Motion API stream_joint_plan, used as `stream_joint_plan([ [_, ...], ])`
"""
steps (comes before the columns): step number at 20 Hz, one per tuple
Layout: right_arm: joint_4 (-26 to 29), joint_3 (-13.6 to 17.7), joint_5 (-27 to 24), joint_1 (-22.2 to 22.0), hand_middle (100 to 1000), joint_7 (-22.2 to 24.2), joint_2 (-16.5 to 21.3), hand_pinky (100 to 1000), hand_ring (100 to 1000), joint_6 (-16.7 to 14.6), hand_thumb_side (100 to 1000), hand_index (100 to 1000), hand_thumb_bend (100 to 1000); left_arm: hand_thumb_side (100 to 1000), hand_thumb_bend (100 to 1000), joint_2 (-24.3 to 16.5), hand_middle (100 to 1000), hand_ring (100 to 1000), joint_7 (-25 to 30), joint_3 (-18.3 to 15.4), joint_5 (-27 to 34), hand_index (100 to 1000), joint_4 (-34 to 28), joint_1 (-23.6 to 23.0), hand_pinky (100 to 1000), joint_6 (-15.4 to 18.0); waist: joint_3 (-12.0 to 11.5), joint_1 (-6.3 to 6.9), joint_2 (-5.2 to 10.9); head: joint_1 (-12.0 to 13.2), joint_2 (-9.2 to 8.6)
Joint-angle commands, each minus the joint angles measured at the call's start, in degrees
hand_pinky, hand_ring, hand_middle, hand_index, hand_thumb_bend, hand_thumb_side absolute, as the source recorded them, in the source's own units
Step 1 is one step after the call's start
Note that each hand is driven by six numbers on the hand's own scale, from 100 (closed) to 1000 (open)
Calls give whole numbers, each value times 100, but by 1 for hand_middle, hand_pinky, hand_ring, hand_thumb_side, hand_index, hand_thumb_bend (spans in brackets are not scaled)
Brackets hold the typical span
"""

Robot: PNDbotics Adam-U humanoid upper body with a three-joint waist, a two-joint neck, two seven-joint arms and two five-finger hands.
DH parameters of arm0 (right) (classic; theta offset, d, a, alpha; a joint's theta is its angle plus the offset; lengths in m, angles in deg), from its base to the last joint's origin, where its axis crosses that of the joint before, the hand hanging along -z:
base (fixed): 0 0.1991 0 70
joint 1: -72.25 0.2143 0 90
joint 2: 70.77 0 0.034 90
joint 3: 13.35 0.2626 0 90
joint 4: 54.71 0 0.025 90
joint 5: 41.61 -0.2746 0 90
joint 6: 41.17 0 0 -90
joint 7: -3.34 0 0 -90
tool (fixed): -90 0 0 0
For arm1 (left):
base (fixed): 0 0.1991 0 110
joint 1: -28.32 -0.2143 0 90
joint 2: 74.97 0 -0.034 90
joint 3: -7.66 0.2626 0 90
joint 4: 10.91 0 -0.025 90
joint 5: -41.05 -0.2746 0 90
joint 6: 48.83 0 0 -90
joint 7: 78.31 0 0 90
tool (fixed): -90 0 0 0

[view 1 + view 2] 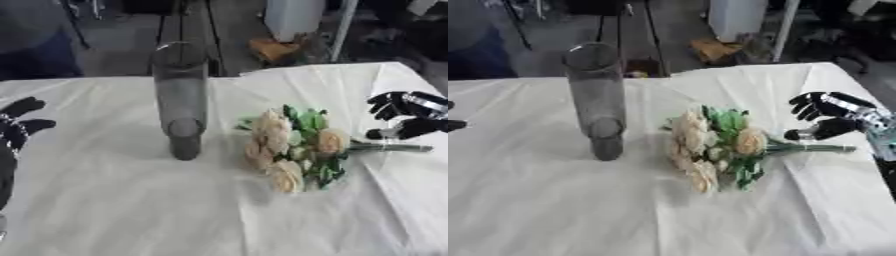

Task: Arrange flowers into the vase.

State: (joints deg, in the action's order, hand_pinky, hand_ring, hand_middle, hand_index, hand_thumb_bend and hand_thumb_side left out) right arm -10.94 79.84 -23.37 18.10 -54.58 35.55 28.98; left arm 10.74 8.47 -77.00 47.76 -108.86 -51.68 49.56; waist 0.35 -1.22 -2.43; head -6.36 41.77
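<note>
A white-clothed table (pixel 105 210) carries an upright grey vase (pixel 181 100) beside a lying bouquet (pixel 293 147).

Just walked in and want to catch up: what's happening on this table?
A robot is set to put flowers in a vase. The bouquet lies on its side on the white tablecloth, stems toward the right hand, which hovers open just above the stem ends. The tall clear vase stands upright, empty, left of the flowers. The left hand rests open at the left edge.

vase (pixel 181 100) upright | bouquet (pixel 293 147) lying beside (stems rightward) | right hand (pixel 404 116) open
</note>
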Motion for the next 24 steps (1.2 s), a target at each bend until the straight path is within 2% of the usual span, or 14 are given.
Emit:
stream_joint_plan([
  [1,-58,13,85,130,699,23,98,776,715,-6,286,869,719,937,1000,-154,799,699,25,-50,12,872,-46,34,874,4,-5,6,54,-13,43],
  [22,-103,-72,355,79,650,-59,-35,772,699,-193,273,838,663,937,1000,-148,800,699,29,-50,11,873,-42,32,876,4,2,16,46,-20,49],
  [24,-100,-78,371,81,645,-84,-49,771,697,-208,254,834,619,937,1000,-148,800,699,28,-52,12,873,-43,31,876,4,1,17,45,-21,47],
])
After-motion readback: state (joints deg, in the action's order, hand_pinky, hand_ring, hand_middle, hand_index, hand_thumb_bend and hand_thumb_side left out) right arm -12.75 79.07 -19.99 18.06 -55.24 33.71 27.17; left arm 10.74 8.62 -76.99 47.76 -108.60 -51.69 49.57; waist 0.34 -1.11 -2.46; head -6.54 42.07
